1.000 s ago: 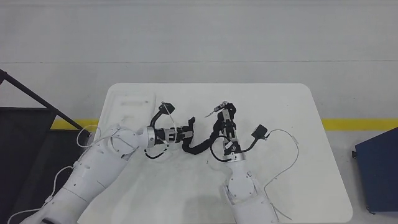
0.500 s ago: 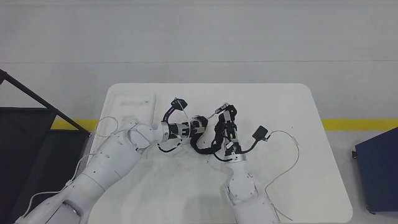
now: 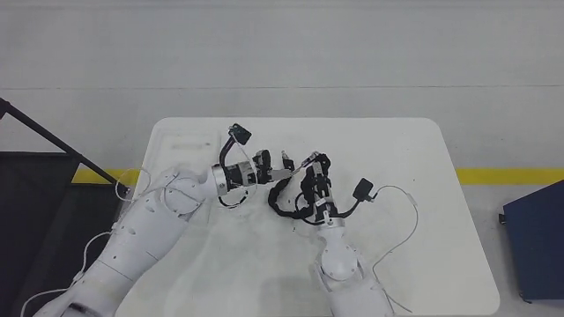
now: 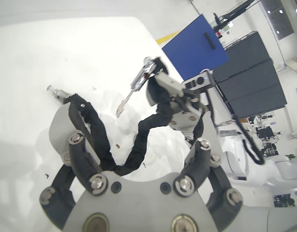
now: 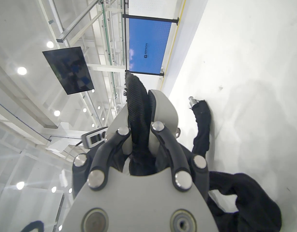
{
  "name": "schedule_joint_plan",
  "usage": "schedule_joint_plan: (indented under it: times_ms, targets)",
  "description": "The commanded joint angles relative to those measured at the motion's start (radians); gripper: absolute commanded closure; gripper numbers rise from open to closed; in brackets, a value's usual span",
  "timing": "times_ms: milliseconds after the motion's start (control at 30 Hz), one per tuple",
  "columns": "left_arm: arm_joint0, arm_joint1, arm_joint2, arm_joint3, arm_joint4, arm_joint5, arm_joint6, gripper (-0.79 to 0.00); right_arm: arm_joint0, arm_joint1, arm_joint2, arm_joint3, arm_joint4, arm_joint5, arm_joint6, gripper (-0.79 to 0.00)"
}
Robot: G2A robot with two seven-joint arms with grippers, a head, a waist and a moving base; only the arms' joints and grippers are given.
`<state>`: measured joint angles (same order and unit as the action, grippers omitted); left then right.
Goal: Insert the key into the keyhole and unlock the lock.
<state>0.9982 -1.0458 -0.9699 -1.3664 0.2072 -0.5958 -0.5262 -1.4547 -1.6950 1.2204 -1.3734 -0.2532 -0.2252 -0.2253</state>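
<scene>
Right claw [image 5: 148, 102] is clenched on the lock's black cable [image 4: 143, 143], over the tabletop [image 3: 414, 238] just 12 o'clock of its centre. The chrome lock head [image 4: 144, 73] juts from it, and the key [image 4: 123, 105] hangs from the head. Left claw [image 4: 136, 114], at its 9 o'clock, is spread wide, with the cable's pin end [image 4: 55, 92] lying along one finger.

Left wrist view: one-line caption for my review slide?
Right gripper grips the black chain lock, key hanging off it, facing the open left gripper.
</scene>
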Motion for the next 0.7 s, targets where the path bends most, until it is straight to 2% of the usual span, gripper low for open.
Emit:
schedule_joint_plan:
  times_ms: [0,133,233,333,400,667]
  targets:
    - [0.057,0.018,-0.067,-0.058,0.003,-0.069,0.029,-0.785,-0.006,0.001,-0.001,-0.016,0.000,0.058,0.004,0.000]
    - [0.165,0.048,-0.197,-0.144,-0.003,-0.192,0.102,-0.785,-0.015,0.003,0.004,-0.045,-0.001,0.157,0.005,0.000]
    - [0.231,0.061,-0.267,-0.175,-0.036,-0.273,0.145,-0.785,-0.015,0.005,0.009,-0.048,-0.009,0.213,0.005,0.000]
    - [0.280,0.070,-0.319,-0.178,-0.133,-0.409,0.177,-0.785,-0.019,0.006,0.012,-0.052,-0.016,0.271,0.001,0.000]
    - [0.301,0.072,-0.331,-0.190,-0.188,-0.416,0.200,-0.785,-0.023,0.006,0.010,-0.059,-0.013,0.313,0.004,0.000]
    - [0.301,0.072,-0.331,-0.190,-0.188,-0.416,0.200,-0.785,-0.004,0.008,-0.012,-0.057,-0.056,0.381,0.013,0.000]
